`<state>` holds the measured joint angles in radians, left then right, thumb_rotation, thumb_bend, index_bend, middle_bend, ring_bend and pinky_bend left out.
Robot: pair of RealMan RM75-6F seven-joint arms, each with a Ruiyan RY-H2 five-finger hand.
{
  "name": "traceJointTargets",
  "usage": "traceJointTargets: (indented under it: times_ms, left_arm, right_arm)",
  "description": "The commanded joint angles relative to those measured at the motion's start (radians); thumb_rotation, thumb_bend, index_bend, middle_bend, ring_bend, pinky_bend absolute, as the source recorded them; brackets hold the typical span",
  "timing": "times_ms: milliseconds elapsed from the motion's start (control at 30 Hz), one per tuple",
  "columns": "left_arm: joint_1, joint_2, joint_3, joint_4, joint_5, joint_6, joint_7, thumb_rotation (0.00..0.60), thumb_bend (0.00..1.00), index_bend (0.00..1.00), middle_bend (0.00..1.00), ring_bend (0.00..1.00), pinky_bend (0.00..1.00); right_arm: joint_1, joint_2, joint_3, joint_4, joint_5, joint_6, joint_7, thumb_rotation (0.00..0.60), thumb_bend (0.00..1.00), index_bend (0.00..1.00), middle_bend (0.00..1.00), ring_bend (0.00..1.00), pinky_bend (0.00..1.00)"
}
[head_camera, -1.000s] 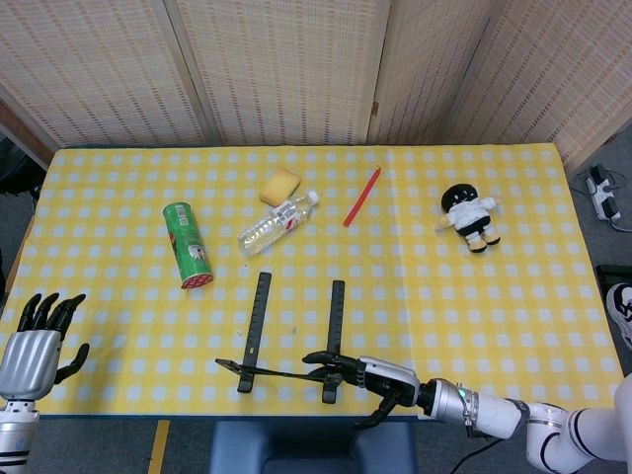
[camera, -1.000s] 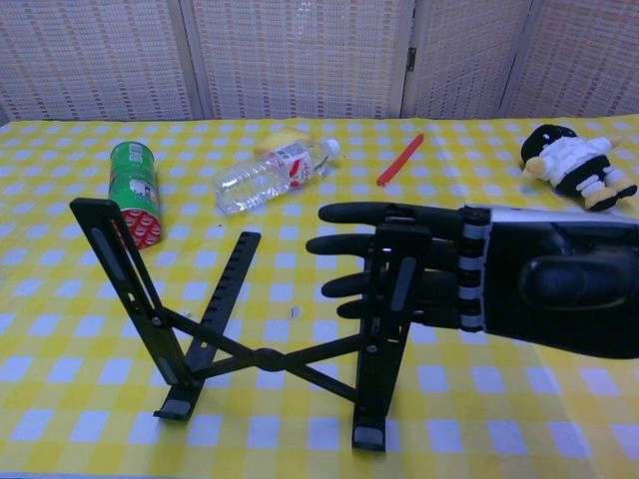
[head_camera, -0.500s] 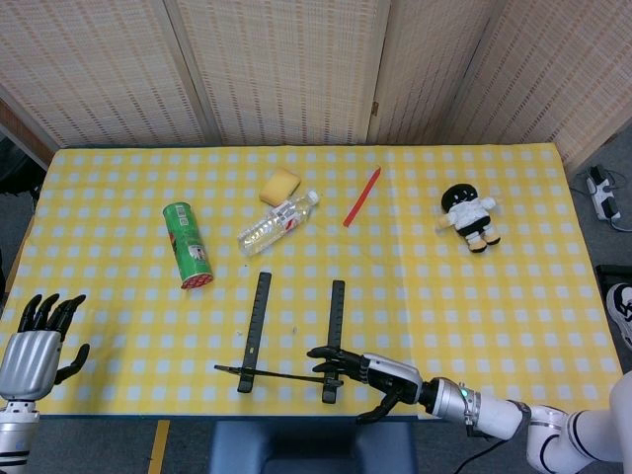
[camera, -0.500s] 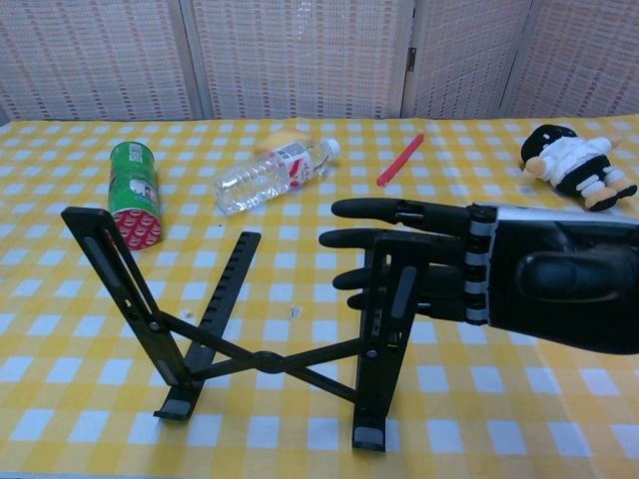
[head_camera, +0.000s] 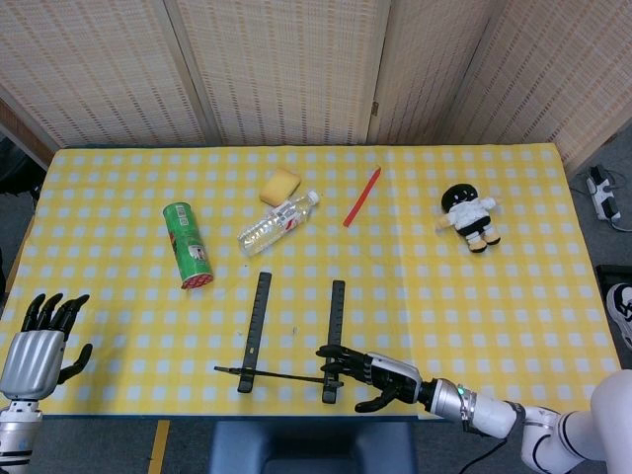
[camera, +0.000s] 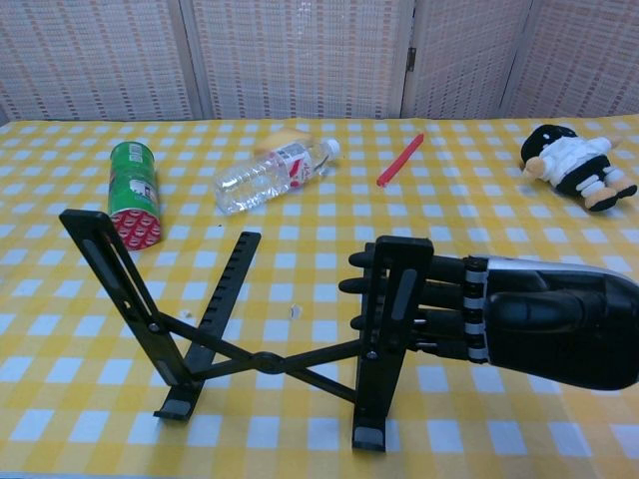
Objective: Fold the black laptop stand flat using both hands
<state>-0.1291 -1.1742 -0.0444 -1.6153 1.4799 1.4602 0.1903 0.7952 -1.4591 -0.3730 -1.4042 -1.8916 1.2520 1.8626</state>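
Note:
The black laptop stand (camera: 265, 359) stands unfolded near the table's front edge, with both support arms raised and the cross bars spread. In the head view the stand (head_camera: 259, 316) shows as two parallel rails. My right hand (camera: 519, 321) reaches in from the right, fingers (camera: 446, 271) stretched out flat just behind the stand's right raised arm (camera: 397, 289); contact is unclear and it grips nothing. From above, the right hand (head_camera: 380, 377) lies at the right rail's near end. My left hand (head_camera: 35, 341) hovers off the table's lower left corner, fingers spread and empty.
Behind the stand lie a green can (head_camera: 189, 244), a clear water bottle (head_camera: 277, 222) and a yellow sponge (head_camera: 280, 185). A red stick (head_camera: 361, 197) and a plush doll (head_camera: 471, 216) lie further right. The table's front edge (head_camera: 148, 410) runs just below the stand.
My right hand has dropped lower and drawn back slightly to the right, fingers now level with the right arm's middle. The stand's left raised arm tipped slightly outward. The left hand barely moved.

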Motion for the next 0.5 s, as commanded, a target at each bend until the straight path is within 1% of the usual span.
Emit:
traceJointTargets:
  times_ms: [33, 400, 500]
  left_arm:
    - [-0.001, 0.000, -0.001, -0.002, 0.000, -0.001, 0.003, 0.600, 0.41, 0.15, 0.25, 0.12, 0.00]
    - [-0.004, 0.001, -0.002, -0.007, -0.001, -0.003, 0.009, 0.600, 0.41, 0.15, 0.25, 0.12, 0.00]
    - [-0.006, 0.001, -0.004, -0.007, -0.002, -0.005, 0.010, 0.600, 0.41, 0.15, 0.25, 0.12, 0.00]
  right_arm:
    - [0.000, -0.010, -0.010, 0.014, -0.001, 0.006, 0.033, 0.492, 0.00, 0.00, 0.01, 0.08, 0.00]
    - [-0.006, -0.039, -0.036, 0.046, 0.014, 0.008, 0.147, 0.493, 0.00, 0.00, 0.02, 0.08, 0.00]
    - [-0.009, -0.045, -0.040, 0.053, 0.018, 0.007, 0.161, 0.492, 0.00, 0.00, 0.02, 0.08, 0.00]
